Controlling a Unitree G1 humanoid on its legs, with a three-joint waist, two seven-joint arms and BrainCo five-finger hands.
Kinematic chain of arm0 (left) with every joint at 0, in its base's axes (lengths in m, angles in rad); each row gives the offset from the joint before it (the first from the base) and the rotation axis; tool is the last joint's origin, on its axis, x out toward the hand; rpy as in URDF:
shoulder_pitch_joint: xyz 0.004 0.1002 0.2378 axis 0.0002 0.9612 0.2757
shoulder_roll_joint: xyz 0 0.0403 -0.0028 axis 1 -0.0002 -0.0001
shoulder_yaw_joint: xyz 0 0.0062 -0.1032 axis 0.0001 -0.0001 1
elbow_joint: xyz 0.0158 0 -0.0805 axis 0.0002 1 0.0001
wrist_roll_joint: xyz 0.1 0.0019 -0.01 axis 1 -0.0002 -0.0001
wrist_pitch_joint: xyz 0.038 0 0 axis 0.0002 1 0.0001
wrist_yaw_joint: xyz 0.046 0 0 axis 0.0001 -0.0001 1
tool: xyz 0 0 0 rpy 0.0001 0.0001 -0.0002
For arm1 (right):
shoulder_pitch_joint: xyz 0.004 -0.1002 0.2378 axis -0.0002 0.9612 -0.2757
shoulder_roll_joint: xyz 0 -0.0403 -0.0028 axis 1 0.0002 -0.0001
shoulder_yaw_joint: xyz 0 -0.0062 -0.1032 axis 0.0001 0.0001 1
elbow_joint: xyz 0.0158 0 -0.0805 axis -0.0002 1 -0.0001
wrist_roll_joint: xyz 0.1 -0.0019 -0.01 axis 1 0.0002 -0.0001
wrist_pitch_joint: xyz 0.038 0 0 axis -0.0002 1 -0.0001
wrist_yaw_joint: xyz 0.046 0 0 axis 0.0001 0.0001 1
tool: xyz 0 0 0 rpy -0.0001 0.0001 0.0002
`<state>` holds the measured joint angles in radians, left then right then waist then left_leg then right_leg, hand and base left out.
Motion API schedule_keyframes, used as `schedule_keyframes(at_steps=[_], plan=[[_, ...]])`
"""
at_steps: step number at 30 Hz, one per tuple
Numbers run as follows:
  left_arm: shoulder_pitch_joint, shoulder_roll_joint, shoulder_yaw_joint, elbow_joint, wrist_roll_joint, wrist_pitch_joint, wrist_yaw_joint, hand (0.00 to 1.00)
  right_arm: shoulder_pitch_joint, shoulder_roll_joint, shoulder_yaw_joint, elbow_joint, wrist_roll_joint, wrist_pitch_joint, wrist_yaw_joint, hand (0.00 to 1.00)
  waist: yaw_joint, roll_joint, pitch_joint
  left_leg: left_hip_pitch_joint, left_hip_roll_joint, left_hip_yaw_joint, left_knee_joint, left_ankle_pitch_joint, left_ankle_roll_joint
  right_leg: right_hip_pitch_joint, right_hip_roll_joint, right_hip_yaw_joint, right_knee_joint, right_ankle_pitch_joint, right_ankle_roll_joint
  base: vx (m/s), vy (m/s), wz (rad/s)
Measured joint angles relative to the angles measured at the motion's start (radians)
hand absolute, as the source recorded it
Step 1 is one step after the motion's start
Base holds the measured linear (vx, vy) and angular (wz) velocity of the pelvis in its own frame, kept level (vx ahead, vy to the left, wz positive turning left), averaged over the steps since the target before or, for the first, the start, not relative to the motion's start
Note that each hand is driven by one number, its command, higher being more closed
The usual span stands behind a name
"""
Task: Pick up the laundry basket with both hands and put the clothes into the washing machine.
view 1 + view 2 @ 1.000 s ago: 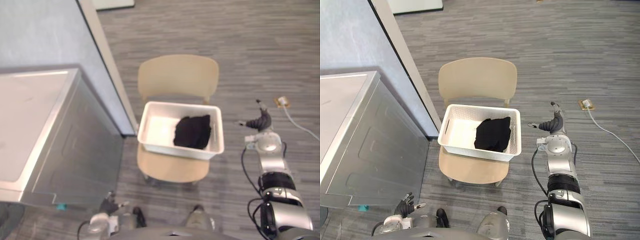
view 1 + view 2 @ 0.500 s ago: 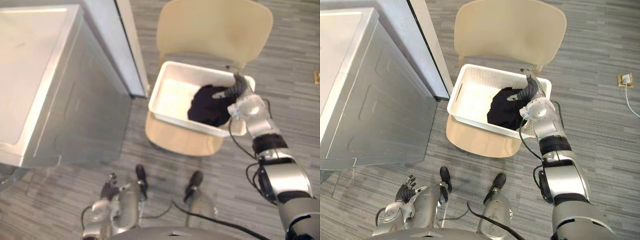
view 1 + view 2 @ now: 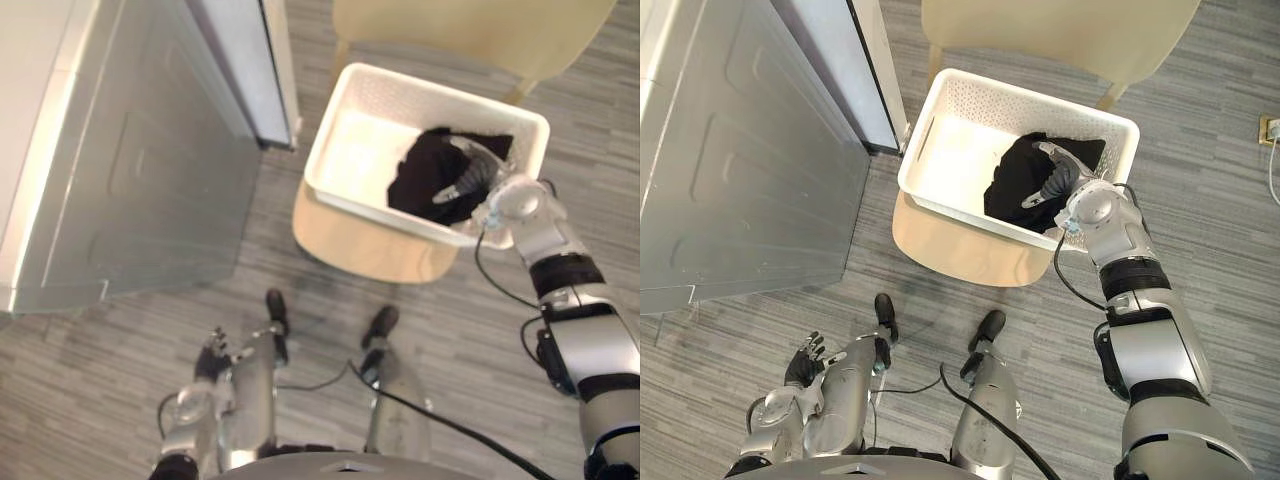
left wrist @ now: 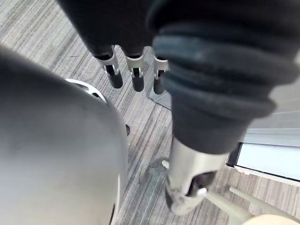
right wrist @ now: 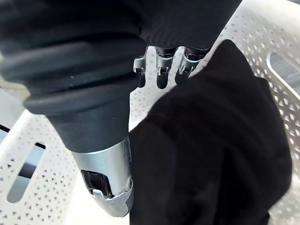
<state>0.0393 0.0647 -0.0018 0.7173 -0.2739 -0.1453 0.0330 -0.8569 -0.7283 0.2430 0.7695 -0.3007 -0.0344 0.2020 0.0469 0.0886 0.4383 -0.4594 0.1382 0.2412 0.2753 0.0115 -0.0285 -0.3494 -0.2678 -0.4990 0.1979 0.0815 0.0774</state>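
Laundry basket: white, on the tan chair seat, near the grey washing machine.
Clothes: one black heap in the basket's right half.
Right hand: inside the basket, over the black clothes, fingers relaxed, thumb apart, clasping nothing.
Left hand: low over the floor, well apart from the basket, fingers spread, empty.

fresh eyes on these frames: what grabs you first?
The white laundry basket sits on a tan chair in the upper middle of the head views, with a black garment heaped toward its right end. The right hand hangs open over that garment, inside the basket's rim, while the left hand is open, low at the robot's side, far from the basket. A big grey washing machine stands at the left.
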Motion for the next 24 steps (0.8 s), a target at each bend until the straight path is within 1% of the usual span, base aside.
schedule_keyframes(at_steps=[2, 4, 6, 7, 9, 10, 13, 15, 17, 21, 24], plan=[[-0.018, 0.002, 0.0, 0.0, -0.01, 0.002, 0.0, 0.0, 0.0, -0.001, 0.03, 0.029, 0.01, -0.001, 0.008, 0.0, 0.0, -0.001, 0.003, -0.009, 0.0, -0.003, 0.001, 0.003, 0.001, -0.006, 0.001, -0.002, 0.0, 0.001, -0.001, 0.0, 0.0, 0.02], [-0.029, 0.003, 0.0, 0.0, -0.02, 0.001, 0.0, 0.0, 0.002, -0.002, 0.031, 0.045, 0.024, 0.0, 0.012, 0.0, 0.005, -0.002, 0.004, -0.016, 0.0, -0.005, 0.0, 0.004, 0.001, -0.011, 0.001, -0.003, 0.0, 0.002, -0.002, 0.0, 0.0, 0.02], [-0.038, 0.003, 0.0, 0.0, -0.033, 0.001, 0.0, 0.0, 0.001, -0.015, 0.034, 0.045, 0.028, -0.002, 0.017, 0.0, 0.008, -0.003, 0.004, -0.029, 0.0, -0.005, 0.0, 0.007, 0.002, -0.025, 0.001, -0.003, 0.001, 0.004, -0.004, 0.0, 0.0, 0.0], [-0.045, 0.004, 0.0, 0.0, -0.043, 0.001, 0.0, 0.0, -0.002, -0.032, 0.059, 0.054, 0.028, -0.005, 0.019, 0.0, 0.011, -0.003, 0.004, -0.039, 0.0, -0.006, 0.0, 0.009, 0.003, -0.034, 0.001, -0.004, 0.001, 0.006, -0.005, 0.01, -0.004, 0.03], [-0.051, 0.005, -0.001, -0.001, -0.062, 0.001, 0.0, 0.0, -0.016, -0.039, 0.079, 0.105, 0.025, -0.007, 0.02, 0.0, 0.012, -0.002, 0.005, -0.048, -0.002, -0.012, -0.002, 0.014, 0.005, -0.039, 0.0, -0.009, 0.001, 0.007, -0.006, 0.02, -0.007, 0.06], [-0.055, 0.005, -0.001, -0.001, -0.078, -0.003, 0.0, 0.0, -0.023, -0.043, 0.097, 0.138, 0.007, -0.007, 0.019, 0.0, 0.016, -0.002, 0.005, -0.05, -0.004, -0.015, -0.005, 0.017, 0.005, -0.041, -0.001, -0.012, 0.001, 0.007, -0.006, 0.02, -0.009, 0.07], [-0.067, 0.005, -0.001, -0.003, -0.107, -0.015, 0.001, 0.0, -0.059, -0.063, 0.133, 0.194, -0.092, -0.012, 0.014, 0.0, 0.025, 0.0, 0.006, -0.064, -0.01, -0.019, -0.019, 0.029, 0.006, -0.06, -0.005, -0.015, 0.006, 0.006, -0.006, 0.01, -0.007, 0.05], [-0.092, 0.005, -0.001, -0.005, -0.138, -0.019, 0.004, 0.0, -0.103, -0.071, 0.149, 0.269, -0.153, -0.011, -0.007, 0.0, 0.038, 0.005, 0.018, -0.081, -0.012, -0.025, -0.029, 0.043, 0.008, -0.079, -0.008, -0.021, 0.017, 0.005, -0.009, -0.01, -0.016, 0.08], [-0.097, 0.005, -0.001, -0.018, -0.154, -0.023, 0.005, 0.0, -0.14, -0.072, 0.149, 0.315, -0.176, -0.009, -0.022, 0.0, 0.043, 0.005, 0.021, -0.089, -0.019, -0.024, -0.061, 0.067, 0.008, -0.104, -0.013, -0.022, 0.023, 0.006, -0.013, 0.0, -0.021, 0.08], [-0.107, 0.001, 0.005, -0.036, -0.181, -0.027, 0.007, 0.0, -0.206, -0.096, 0.147, 0.346, -0.175, -0.006, -0.077, 0.0, 0.053, 0.01, 0.033, -0.101, -0.023, -0.015, -0.105, 0.098, 0.006, -0.143, -0.018, -0.017, 0.034, 0.009, -0.018, -0.01, -0.029, -0.02], [-0.113, -0.031, 0.048, -0.041, -0.185, -0.027, 0.007, 0.0, -0.216, -0.109, 0.134, 0.335, -0.168, 0.0, -0.105, 0.0, 0.056, 0.01, 0.037, -0.102, -0.015, 0.012, -0.122, 0.103, 0.002, -0.156, -0.024, -0.017, 0.044, 0.006, -0.023, 0.0, -0.038, -0.01]])
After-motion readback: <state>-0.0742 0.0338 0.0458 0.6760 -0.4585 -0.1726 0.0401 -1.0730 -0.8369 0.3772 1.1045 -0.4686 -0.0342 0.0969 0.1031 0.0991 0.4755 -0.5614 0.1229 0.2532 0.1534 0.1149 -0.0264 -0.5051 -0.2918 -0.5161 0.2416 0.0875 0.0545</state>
